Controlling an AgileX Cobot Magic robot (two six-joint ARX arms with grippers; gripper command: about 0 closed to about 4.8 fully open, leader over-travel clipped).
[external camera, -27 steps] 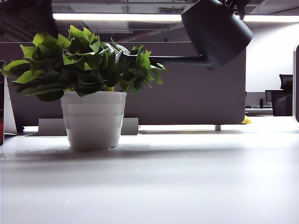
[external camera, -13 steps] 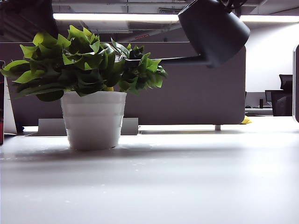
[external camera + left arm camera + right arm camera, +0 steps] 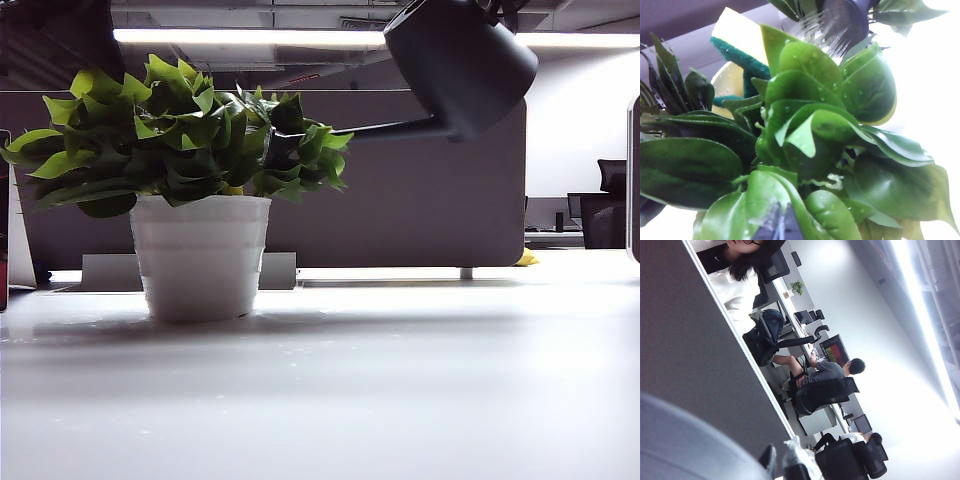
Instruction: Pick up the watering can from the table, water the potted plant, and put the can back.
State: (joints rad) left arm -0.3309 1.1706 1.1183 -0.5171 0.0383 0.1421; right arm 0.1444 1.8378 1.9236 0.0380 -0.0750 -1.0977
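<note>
Overhead, watering can tipped toward potted plant

Dark grey-black watering can (image 3: 462, 62) raised high at the exterior view's upper right, tilted, long thin spout reaching left into the leaves. Potted plant (image 3: 200, 255), bushy green in a white ribbed pot, standing on the white surface (image 3: 400, 380) at left; droplets visible on leaves (image 3: 830, 100) in the left wrist view. Right hand not clearly seen, pressed together, gripping point hidden. Left hand just behind the foliage, almost closed.

No readable text, label, brand, number or sign anywhere in these views.
</note>
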